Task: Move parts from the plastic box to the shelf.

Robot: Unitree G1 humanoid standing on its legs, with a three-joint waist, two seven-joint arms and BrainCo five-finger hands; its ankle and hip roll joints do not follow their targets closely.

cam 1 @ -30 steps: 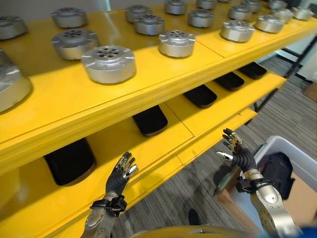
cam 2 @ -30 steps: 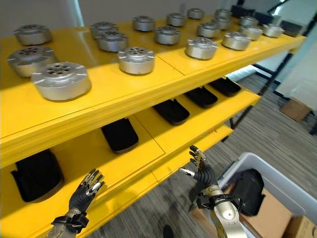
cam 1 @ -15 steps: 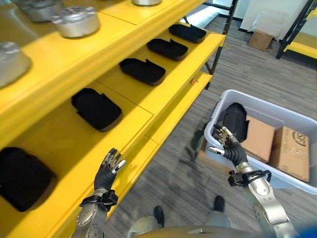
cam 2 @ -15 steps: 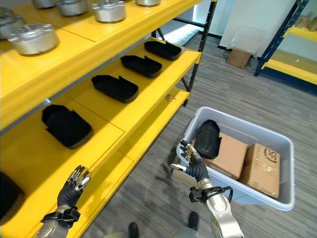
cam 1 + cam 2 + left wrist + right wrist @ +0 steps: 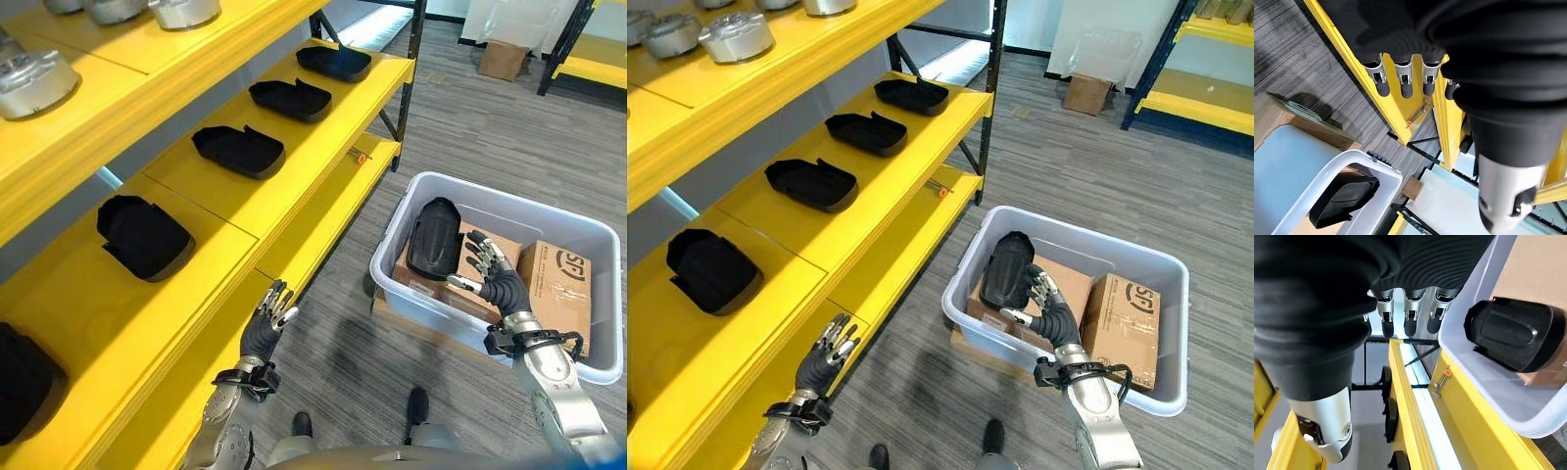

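The right hand [image 5: 1050,311], open, hovers just right of the part [image 5: 1007,270], standing lengthwise in the box [image 5: 1136,394]; left hand [image 5: 825,354], open, lower left.

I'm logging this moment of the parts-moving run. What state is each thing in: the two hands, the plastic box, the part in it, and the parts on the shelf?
Left hand: open, empty, by the shelf edge.
Right hand: open, empty, over the box.
Plastic box: on a cardboard box, no lid.
Black part: in the box, leaning on a cardboard carton, not held.
Shelf parts: lying flat in a row.
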